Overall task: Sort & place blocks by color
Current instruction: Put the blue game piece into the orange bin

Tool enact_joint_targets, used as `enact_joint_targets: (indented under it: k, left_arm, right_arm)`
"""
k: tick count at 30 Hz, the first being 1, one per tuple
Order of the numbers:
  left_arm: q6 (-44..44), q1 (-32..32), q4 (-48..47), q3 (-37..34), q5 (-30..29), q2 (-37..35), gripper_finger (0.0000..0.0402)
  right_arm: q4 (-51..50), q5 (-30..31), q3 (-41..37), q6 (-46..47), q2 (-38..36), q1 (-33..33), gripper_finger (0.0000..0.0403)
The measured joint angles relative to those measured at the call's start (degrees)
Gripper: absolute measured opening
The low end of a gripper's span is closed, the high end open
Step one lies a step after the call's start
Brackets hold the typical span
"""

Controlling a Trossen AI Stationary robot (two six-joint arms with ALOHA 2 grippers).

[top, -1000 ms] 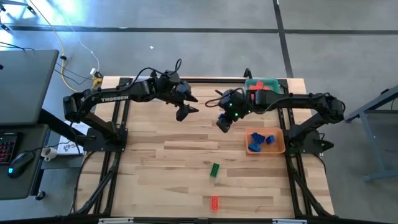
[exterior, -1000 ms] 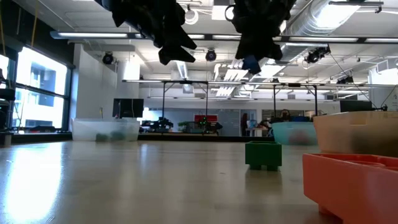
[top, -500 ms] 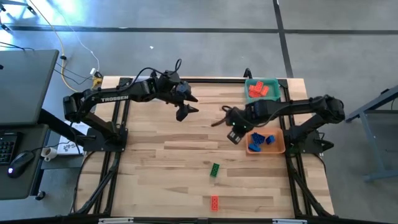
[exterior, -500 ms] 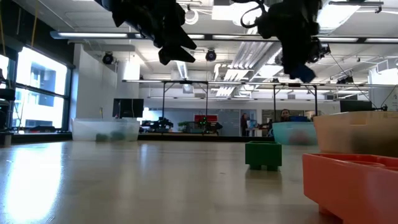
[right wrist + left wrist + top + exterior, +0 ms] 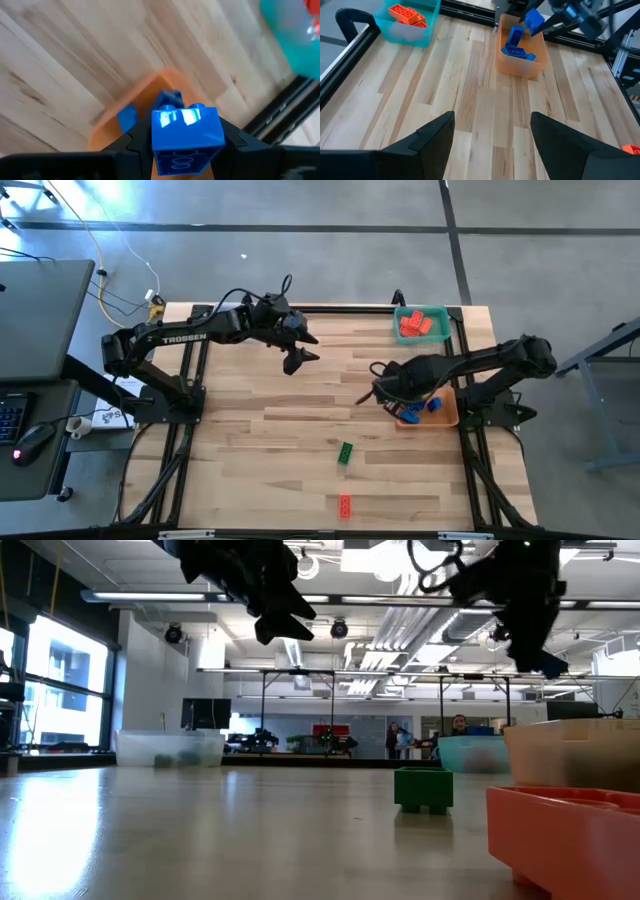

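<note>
Clamped on a blue block [image 5: 186, 134], the right gripper's [image 5: 540, 22] fingers hold it above the orange tray [image 5: 446, 417] near the bench's right edge, studs facing away from the wrist; most of that block is hidden in the high view. Blue blocks [image 5: 515, 42] lie in the tray. Left gripper [image 5: 300, 357] hangs with fingers apart over the far middle. Nearer, a green block [image 5: 345, 452] and red block [image 5: 345, 504] lie long axis front-to-back. Red blocks [image 5: 418, 326] fill the teal tray [image 5: 400, 315] at the far right corner.
</note>
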Motion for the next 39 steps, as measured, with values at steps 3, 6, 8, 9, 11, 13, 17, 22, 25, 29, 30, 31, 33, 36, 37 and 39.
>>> enact_joint_targets:
  k: [3,6,8,9,11,13,17,22,25,29,30,31,33,36,37,39]
  left_arm:
    - [0.0,0.0,0.0,0.0,0.0,0.0,0.0250]
    - [0.0,0.0,0.0,0.0,0.0,0.0,0.0250]
    - [0.0,0.0,0.0,0.0,0.0,0.0,0.0250]
    - [0.0,0.0,0.0,0.0,0.0,0.0,0.0250]
    - [0.0,0.0,0.0,0.0,0.0,0.0,0.0250]
    - [0.0,0.0,0.0,0.0,0.0,0.0,0.0250]
    - [0.0,0.0,0.1,0.0,0.0,0.0,0.0250]
    - [0.0,0.0,0.1,0.0,0.0,0.0,0.0250]
    - [0.0,0.0,0.1,0.0,0.0,0.0,0.0250]
    - [0.0,0.0,0.1,0.0,0.0,0.0,0.0250]
    - [0.0,0.0,0.1,0.0,0.0,0.0,0.0250]
    - [0.0,0.0,0.1,0.0,0.0,0.0,0.0250]
    - [0.0,0.0,0.1,0.0,0.0,0.0,0.0250]
    - [0.0,0.0,0.1,0.0,0.0,0.0,0.0250]
    - [0.0,0.0,0.1,0.0,0.0,0.0,0.0250]
    - [0.0,0.0,0.1,0.0,0.0,0.0,0.0250]
  right_arm:
    - [1.3,-1.3,-4.4,2.3,-1.3,0.9,0.0116]
    - [3.3,-3.6,-8.6,4.9,-3.3,1.3,0.0116]
    - [4.7,-4.6,-11.3,6.9,-5.3,1.4,0.0116]
    - [5.5,-4.8,-12.7,7.9,-6.3,1.4,0.0116]
    - [7.5,-4.9,-15.4,10.3,-8.6,1.4,0.0116]
    - [9.3,-5.3,-17.8,12.8,-10.8,1.2,0.0116]
    - [13.3,-6.2,-22.7,17.6,-14.8,0.6,0.0117]
    - [17.8,-7.0,-27.6,20.7,-18.4,-0.2,0.0119]
    - [18.8,-9.3,-29.5,22.6,-19.6,-0.9,0.0119]
    - [19.1,-12.0,-30.7,22.9,-20.0,-1.5,0.0132]
    - [19.0,-12.1,-30.8,23.0,-20.0,-1.7,0.0138]
    - [19.0,-12.3,-30.8,22.9,-20.0,-1.8,0.0146]
    - [19.0,-12.3,-30.8,23.0,-20.0,-2.2,0.0162]
    - [19.0,-12.2,-30.8,22.9,-20.0,-2.8,0.0184]
    - [19.0,-12.2,-30.8,22.9,-20.0,-3.0,0.0190]
    - [19.0,-12.4,-30.8,22.9,-20.0,-3.3,0.0199]
